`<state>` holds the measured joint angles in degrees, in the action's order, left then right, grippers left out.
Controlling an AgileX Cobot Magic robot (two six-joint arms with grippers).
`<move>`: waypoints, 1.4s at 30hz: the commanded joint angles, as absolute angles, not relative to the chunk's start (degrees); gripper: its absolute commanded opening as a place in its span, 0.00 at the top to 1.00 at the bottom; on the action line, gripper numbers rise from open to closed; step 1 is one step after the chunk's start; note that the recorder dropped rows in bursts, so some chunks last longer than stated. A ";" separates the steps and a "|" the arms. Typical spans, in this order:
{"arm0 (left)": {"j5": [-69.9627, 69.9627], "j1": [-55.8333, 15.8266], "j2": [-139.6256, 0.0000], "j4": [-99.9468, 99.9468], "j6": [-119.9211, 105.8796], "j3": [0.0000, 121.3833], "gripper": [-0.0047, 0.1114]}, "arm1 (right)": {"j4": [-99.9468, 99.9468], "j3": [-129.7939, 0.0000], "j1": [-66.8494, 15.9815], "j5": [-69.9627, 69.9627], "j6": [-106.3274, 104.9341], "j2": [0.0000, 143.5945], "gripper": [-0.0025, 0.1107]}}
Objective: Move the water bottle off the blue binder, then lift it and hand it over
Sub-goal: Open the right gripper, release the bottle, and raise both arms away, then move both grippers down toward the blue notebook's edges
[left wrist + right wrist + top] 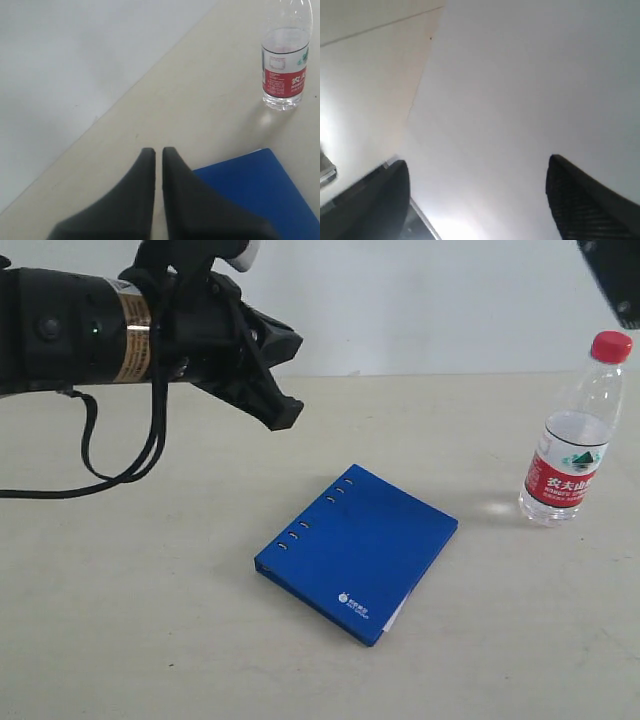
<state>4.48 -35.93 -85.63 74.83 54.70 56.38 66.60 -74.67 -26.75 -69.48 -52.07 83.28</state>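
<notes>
The water bottle (pixel 576 436) stands upright on the table at the right, apart from the blue binder (pixel 356 551), which lies flat in the middle. The left wrist view also shows the bottle (pixel 285 65) and a corner of the binder (pixel 260 187). My left gripper (pixel 283 412) hangs above the table, up and left of the binder, shut with nothing in it (pixel 158 150). My right gripper (pixel 477 165) is open and empty, facing a white wall. Only a dark piece of that arm (pixel 612 275) shows at the exterior view's top right, above the bottle.
A beige table (pixel 150 620) carries everything, with a white wall (pixel 430 300) behind its far edge. Black cables (pixel 130 455) loop down from the left arm over the table's left side.
</notes>
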 commanded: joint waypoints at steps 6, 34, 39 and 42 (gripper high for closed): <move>2.70 -35.74 -74.01 74.29 56.03 51.18 0.92 | 14.83 -74.66 -26.28 -46.65 -36.57 69.77 0.98; 4.05 -35.74 -50.87 74.00 68.37 28.21 0.92 | -19.51 -74.66 -26.28 -58.55 -19.23 77.22 0.98; 1.68 -35.74 -63.38 73.99 67.24 31.52 0.92 | -18.09 -71.37 -26.28 -61.15 -15.25 85.67 0.98; -3.00 -35.74 -70.82 73.87 67.24 36.59 0.92 | -17.56 -67.23 -26.28 -56.20 -14.31 88.93 0.98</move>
